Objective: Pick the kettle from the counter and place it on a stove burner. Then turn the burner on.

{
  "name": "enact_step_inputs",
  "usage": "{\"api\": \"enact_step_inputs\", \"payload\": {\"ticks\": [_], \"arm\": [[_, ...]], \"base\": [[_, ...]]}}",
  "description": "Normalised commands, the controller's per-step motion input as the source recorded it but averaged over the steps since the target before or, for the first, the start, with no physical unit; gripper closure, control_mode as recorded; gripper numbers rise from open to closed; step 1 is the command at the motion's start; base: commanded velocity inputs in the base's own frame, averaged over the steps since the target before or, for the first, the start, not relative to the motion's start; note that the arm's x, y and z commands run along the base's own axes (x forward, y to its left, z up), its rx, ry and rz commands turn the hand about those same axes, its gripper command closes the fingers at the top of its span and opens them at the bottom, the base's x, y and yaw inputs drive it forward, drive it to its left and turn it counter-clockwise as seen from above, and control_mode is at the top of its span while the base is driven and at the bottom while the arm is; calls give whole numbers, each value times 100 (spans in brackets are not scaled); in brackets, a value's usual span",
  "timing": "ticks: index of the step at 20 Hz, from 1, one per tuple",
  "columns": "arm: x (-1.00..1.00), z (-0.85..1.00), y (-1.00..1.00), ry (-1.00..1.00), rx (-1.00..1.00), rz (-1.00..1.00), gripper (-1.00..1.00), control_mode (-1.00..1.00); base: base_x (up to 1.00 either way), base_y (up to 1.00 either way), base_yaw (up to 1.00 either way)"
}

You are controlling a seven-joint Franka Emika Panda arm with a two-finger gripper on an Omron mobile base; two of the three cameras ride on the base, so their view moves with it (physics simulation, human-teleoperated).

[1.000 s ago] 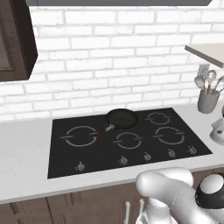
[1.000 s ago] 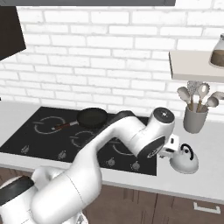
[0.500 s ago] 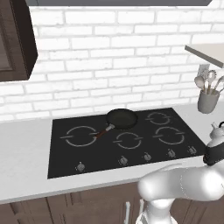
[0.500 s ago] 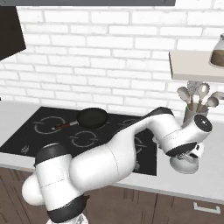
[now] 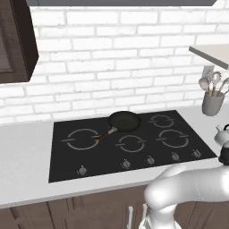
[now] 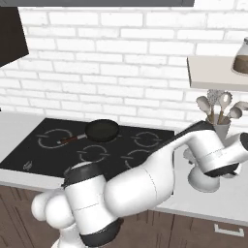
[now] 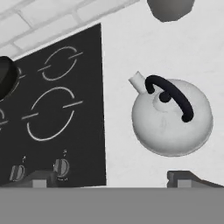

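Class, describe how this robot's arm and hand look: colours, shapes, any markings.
The arm is glossy white, built of thick rounded segments with dark grey to black bands at the joints. The hand ends in two small dark, blocky fingertips. No cables or markings are visible.

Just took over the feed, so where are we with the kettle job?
Nothing finished yet. The kettle sits on the counter, right of the stove. In hand: the open gripper hovers above it, not gripping. Left: grasp, move to the burner, turn its knob.
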Motion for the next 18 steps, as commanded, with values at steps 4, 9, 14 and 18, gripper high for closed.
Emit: {"api": "enact_step_inputs", "payload": {"ticks": [4, 9, 14, 18], "arm": [[24, -44, -10, -19, -17, 14, -100, -100], [2, -49, -5, -25, -26, 5, -100, -100], [0, -41, 0, -31, -28, 2, -100, -100], [0, -17, 0, -15, -18, 3, -100, -100]], "base": [[0, 0, 0], [0, 0, 0], [0, 0, 0], [0, 0, 0]]}}
